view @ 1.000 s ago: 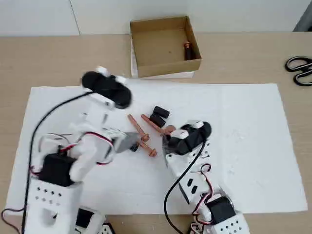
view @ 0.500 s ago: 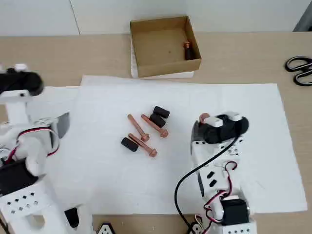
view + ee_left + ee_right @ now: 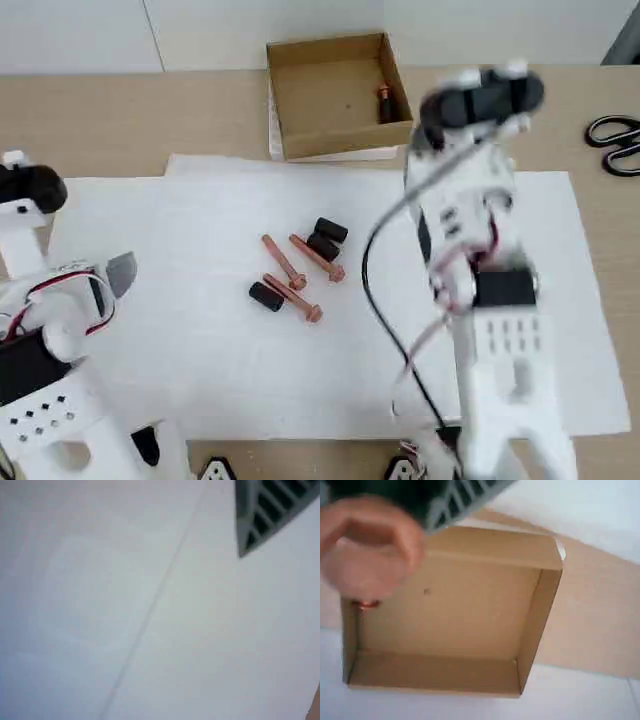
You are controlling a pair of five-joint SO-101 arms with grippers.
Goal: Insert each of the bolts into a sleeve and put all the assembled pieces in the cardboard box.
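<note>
The cardboard box point(image 3: 300, 70) stands at the table's far edge, with one assembled piece point(image 3: 383, 103) against its right wall; the same piece point(image 3: 367, 604) lies in a corner in the right wrist view. My right arm point(image 3: 470, 110) stretches out to the box's right side. Its gripper point(image 3: 395, 525) is shut on a copper bolt point(image 3: 367, 555), held beside the box. Three copper bolts point(image 3: 283, 260) point(image 3: 318, 257) point(image 3: 292, 297) and three black sleeves point(image 3: 331, 230) point(image 3: 322, 246) point(image 3: 265, 296) lie loose mid-paper. My left gripper point(image 3: 118, 272) hangs over the paper's left edge.
White paper point(image 3: 520, 260) covers most of the table. Black scissors point(image 3: 615, 143) lie at the far right edge. A white card point(image 3: 340, 155) sticks out under the box. The left wrist view looks down on bare paper point(image 3: 125, 630).
My right arm swung from the middle of the paper to the box, carrying the bolt. My left arm pulled back to the left edge, leaving a black sleeve beside the bolts.
</note>
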